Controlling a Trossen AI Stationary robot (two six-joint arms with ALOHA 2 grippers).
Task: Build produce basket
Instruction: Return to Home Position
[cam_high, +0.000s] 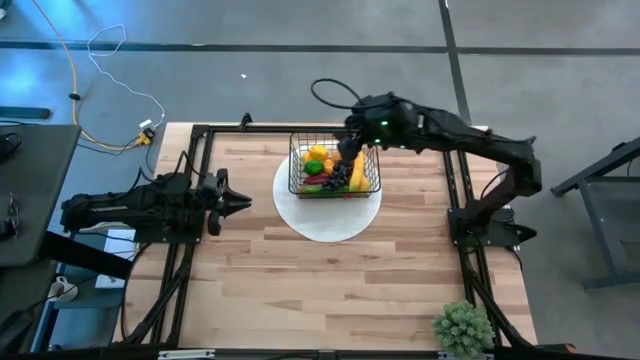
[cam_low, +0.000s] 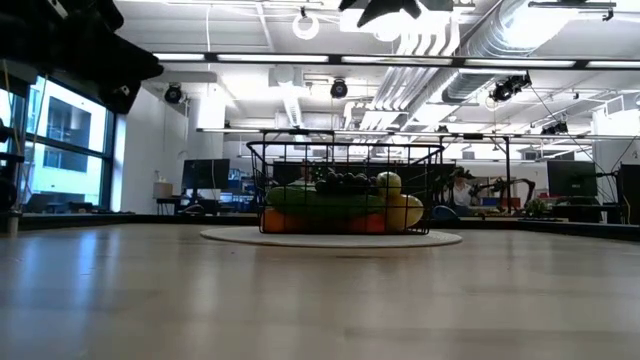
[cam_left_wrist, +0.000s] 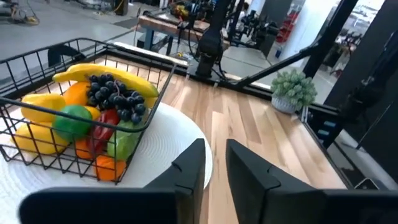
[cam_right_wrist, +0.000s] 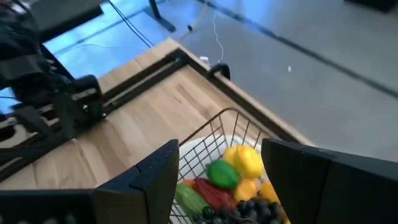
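Note:
The black wire basket (cam_high: 335, 165) stands on a flat white disc (cam_high: 328, 215) at the table's far middle. It holds the produce (cam_high: 335, 170): a yellow banana (cam_left_wrist: 106, 74), dark grapes (cam_left_wrist: 115, 96), lemons, and green, red and orange pieces. The low view shows the basket (cam_low: 345, 190) upright on the disc. My right gripper (cam_right_wrist: 221, 171) hovers open above the basket's far side and holds nothing. My left gripper (cam_left_wrist: 216, 165) waits at the table's left, pointing toward the disc, with a narrow gap between its fingers and nothing in it.
A bushy green plant (cam_high: 463, 328) stands at the table's near right corner. Black frame rails run along the table's left, right and far edges. Bare wood lies on the near half of the table (cam_high: 330, 290). Cables lie on the floor beyond the far left corner.

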